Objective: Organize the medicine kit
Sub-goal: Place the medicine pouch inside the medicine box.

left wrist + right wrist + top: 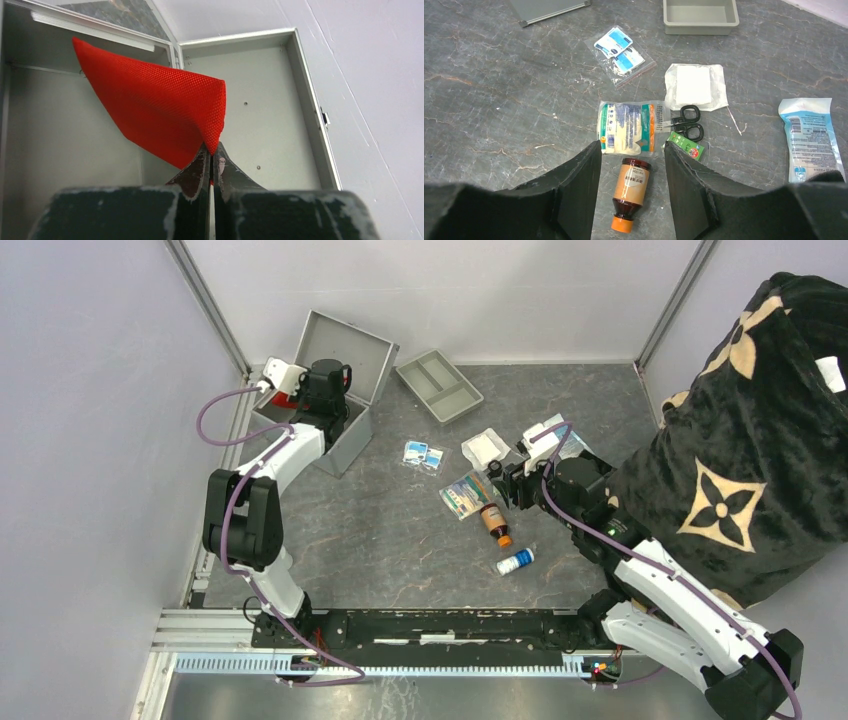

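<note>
- While the medicine kit [345,350] is standing open at the far-left corner of the table [400,550], the left gripper [212,152] is hanging over its inside, pinching a red pouch [150,105].
- Right gripper [632,147] is hovering, jaws apart, over an amber bottle [631,190].

We see a left arm [292,452] and a right arm [680,595] built of white shells and black joints, each trailed by a looping purple cable [200,420]. The left claw [212,160] and right claw [632,147] have black wedge-shaped fingers, scuffed whitish along their edges.
</note>
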`<act>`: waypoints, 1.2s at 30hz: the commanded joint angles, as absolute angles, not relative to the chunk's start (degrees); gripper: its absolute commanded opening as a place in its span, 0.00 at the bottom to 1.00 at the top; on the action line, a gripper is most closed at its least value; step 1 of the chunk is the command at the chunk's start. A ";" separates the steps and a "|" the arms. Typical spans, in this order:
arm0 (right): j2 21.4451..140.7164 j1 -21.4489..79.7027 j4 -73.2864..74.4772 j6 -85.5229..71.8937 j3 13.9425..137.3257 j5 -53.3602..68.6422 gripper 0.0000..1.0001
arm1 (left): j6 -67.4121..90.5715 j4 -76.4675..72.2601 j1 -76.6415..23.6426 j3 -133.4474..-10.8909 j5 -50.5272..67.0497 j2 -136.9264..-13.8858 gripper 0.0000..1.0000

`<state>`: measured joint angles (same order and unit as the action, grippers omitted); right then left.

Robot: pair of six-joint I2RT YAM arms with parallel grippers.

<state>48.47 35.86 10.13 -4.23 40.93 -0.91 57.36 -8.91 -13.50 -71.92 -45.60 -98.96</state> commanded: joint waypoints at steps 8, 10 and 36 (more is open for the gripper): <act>50.07 35.70 9.14 -3.77 41.49 -0.20 0.56 | 59.61 -14.42 -13.05 -70.69 -57.50 -97.08 0.02; 50.46 35.69 9.11 -3.78 41.74 -0.12 0.56 | 59.57 -15.43 -12.93 -70.68 -57.76 -97.47 0.02; 48.96 35.73 10.23 -3.87 40.18 2.02 0.57 | 67.83 -20.45 -11.29 -59.20 -47.30 -96.74 0.36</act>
